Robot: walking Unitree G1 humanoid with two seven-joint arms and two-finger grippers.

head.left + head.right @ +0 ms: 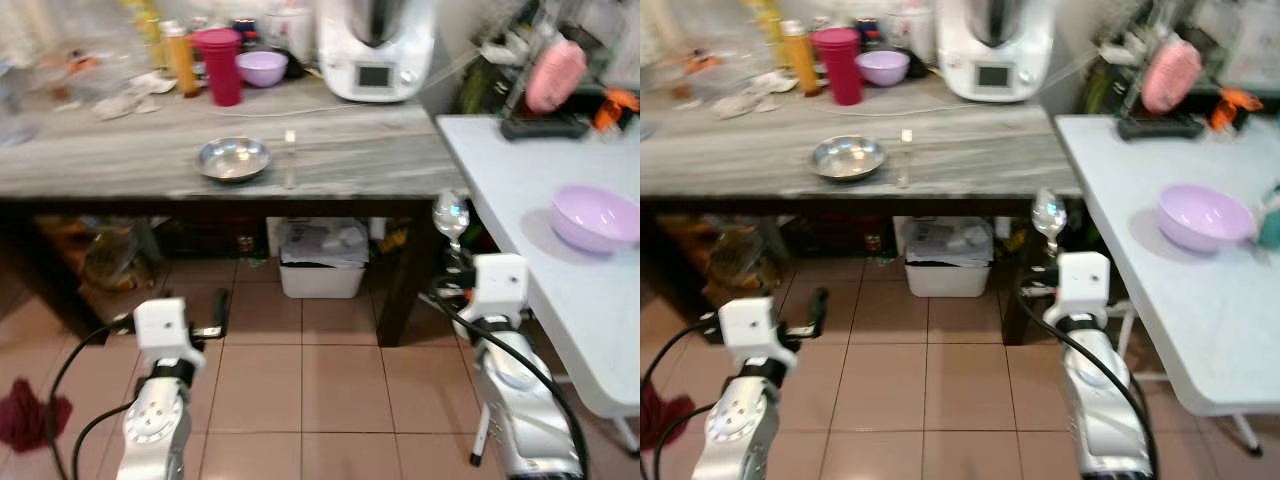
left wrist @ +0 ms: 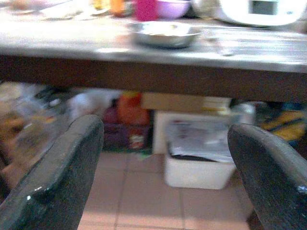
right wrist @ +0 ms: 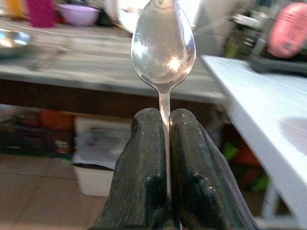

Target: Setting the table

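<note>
Carrying a spoon (image 3: 163,48) in my right end effector (image 3: 165,120), I am seeing the two black fingers pressed together on its thin stem, high on the handle. In the left eye view the spoon is showing right of centre, standing above the right wrist, just beside the left edge of the white surface (image 1: 560,300) that is running down the right of the frame.

I am judging the grip as the weak spot: the fingers are pinching only a narrow, smooth stem, so a jolt while I am walking could let the spoon swivel or slide out onto the tiled floor (image 1: 300,380). The bowl end is also riding close to the left edge of the white surface, so a careless swing could knock it there.

The spoon's long axis is running in line with the fingers, nearly upright in the head views, bowl end pointing up and away from the wrist.

My left end effector (image 2: 163,167) is hanging low at the lower left, fingers spread wide and holding nothing. A purple bowl (image 1: 595,217) is sitting on the white surface at the right edge.
</note>
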